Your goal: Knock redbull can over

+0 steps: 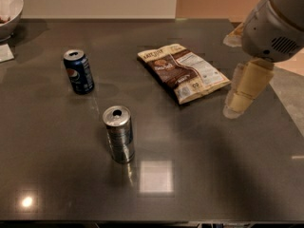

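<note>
The redbull can (118,134) is a slim silver-grey can with a shiny top. It stands upright on the dark table (190,175), left of centre and toward the front. My gripper (235,106) hangs at the right side above the table, beside the right end of the snack bag. It is far to the right of the can and touches nothing.
A dark-blue Pepsi can (79,71) stands upright behind and left of the redbull can. A brown and white snack bag (184,71) lies flat at the back centre. A white bowl (8,6) sits at the far left corner. The table's right edge runs just beyond the gripper.
</note>
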Robot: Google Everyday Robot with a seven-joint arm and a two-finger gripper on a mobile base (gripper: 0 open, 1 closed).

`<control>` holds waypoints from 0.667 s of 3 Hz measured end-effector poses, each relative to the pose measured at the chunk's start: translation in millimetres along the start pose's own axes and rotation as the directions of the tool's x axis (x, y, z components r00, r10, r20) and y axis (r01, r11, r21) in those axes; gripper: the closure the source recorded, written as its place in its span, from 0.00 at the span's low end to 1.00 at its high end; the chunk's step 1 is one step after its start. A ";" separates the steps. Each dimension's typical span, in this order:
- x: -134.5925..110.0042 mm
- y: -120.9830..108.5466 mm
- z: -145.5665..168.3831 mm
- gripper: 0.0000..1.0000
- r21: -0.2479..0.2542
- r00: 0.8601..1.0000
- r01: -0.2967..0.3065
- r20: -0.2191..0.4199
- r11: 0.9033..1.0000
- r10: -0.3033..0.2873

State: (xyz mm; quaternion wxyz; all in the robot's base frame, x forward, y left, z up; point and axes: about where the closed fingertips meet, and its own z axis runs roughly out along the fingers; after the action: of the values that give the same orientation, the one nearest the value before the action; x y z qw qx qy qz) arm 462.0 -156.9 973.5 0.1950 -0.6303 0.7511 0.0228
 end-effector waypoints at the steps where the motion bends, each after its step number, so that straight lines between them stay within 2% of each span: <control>1: -32.4 0.3 15.6 0.00 -0.027 0.997 0.026 0.077 0.999 -0.024; 2: -63.2 5.5 31.7 0.00 -0.057 0.988 0.047 0.147 0.997 -0.038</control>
State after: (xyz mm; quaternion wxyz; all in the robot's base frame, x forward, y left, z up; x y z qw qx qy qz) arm 473.3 -87.6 963.5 0.2308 -0.6483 0.7203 0.0871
